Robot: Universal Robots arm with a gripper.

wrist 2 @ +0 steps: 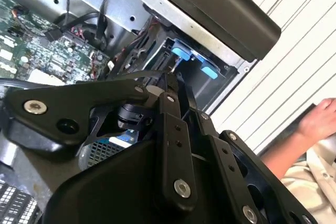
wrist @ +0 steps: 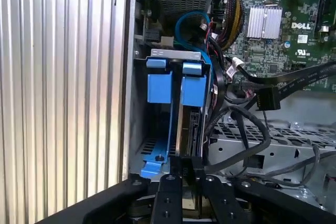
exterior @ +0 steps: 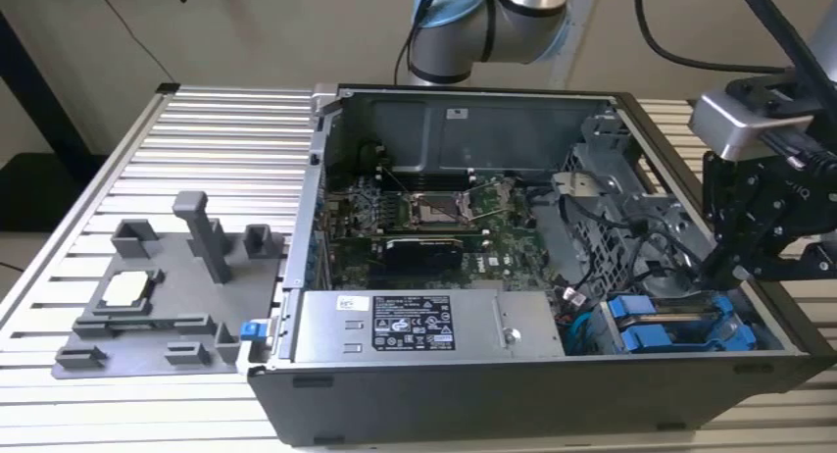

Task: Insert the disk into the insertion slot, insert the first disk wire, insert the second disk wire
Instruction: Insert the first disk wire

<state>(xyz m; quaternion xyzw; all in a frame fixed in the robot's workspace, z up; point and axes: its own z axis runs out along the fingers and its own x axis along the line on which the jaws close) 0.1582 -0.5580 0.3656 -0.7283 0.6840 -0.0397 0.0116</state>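
The disk stands on edge in its blue carrier frame inside the insertion slot of the grey drive cage, beside another blue-framed drive. My gripper reaches in at the disk's near end, fingers shut on the end of a black disk wire. In the exterior view the gripper hangs over the case's right side, just above the blue carriers. Black disk wires with a loose connector lie next to the cage. In the second wrist view the black fingers point at the blue carrier tabs.
The open computer case lies on a slatted metal table. A silver labelled power-supply box sits beside the cage. A grey fixture stands at the exterior view's left. A person's hand rests beyond the case.
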